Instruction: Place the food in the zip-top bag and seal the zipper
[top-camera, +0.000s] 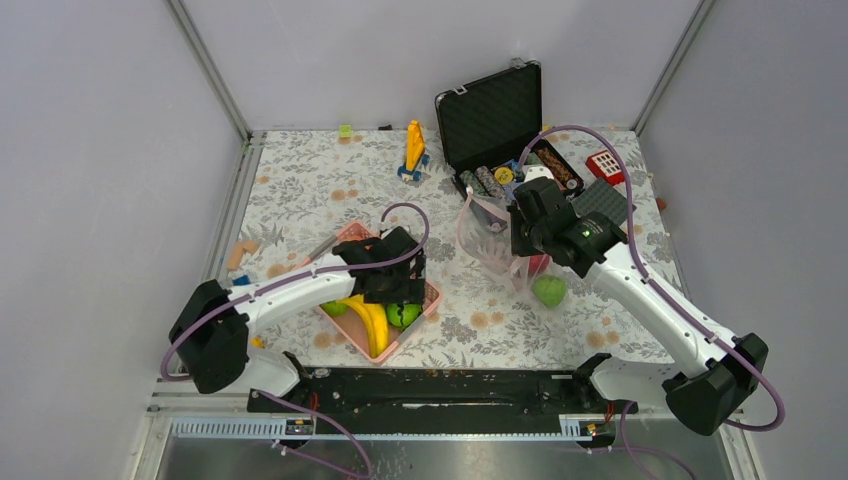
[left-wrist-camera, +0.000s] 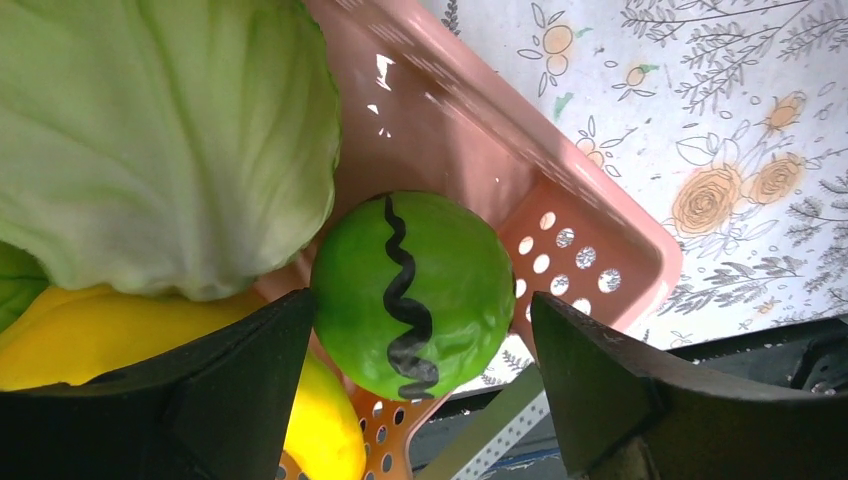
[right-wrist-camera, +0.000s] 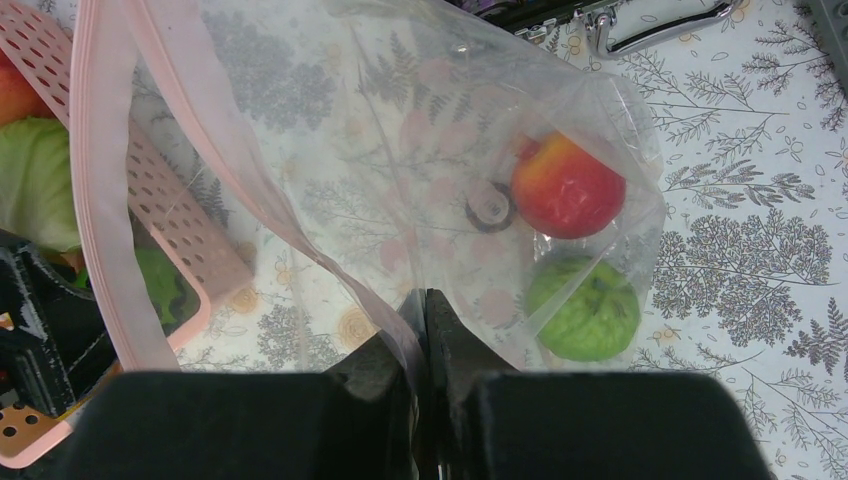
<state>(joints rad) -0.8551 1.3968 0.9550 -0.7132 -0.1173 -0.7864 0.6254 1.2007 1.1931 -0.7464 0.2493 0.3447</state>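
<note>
We see grey walls around the floral table. Our right gripper pinches the zip-top bag, a red apple inside. Our left gripper gapes around a green fruit in the pink basket.

Back wall: plain pale grey panel, matte, standing at the far edge of the table.
Left wall: the same pale grey, running along the table's left side.
Right wall: matching grey panel along the right side.
Corner posts: 2 slim silver bars, 1 at each back corner where the panels meet.
Table: rectangular, closed in by walls on 3 sides, with a metal strip along its left edge.
Cloth: white, printed with grey leaf sprigs and orange-tan roses, lying flat over the tabletop.
Rail: black bar across the near edge, with a silver slotted strip just in front.
Light: even and soft, with only faint shadows on the cloth.
</note>
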